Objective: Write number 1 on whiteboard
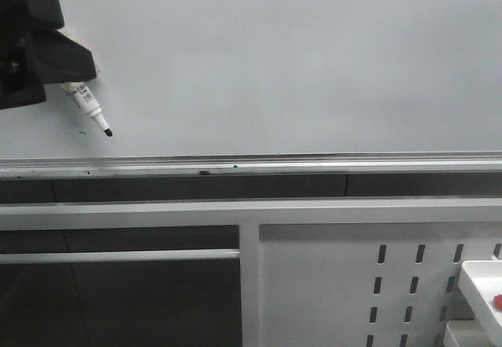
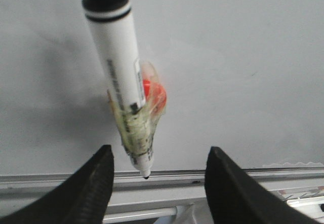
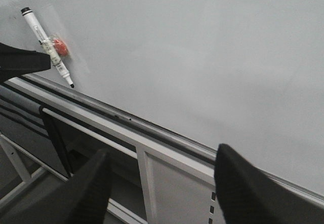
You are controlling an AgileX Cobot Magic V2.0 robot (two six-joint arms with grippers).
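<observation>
One marker (image 1: 92, 111) on whiteboard (image 1: 298, 56); perforated panel (image 1: 376, 284) below.

My left arm sits at the far left of the front view, raised high, where the black fingers of its gripper (image 1: 35, 45) show, their tips beside the marker. In the left wrist view, my left gripper (image 2: 159, 176) stands with its two black fingers (image 2: 96, 183) spread wide apart, a broad gap between them and nothing pinched by the tips. In the right wrist view, my right gripper (image 3: 162, 183) is likewise parted, its dark fingers (image 3: 243, 188) well apart and holding nothing. My right arm does not appear in the front view.
</observation>
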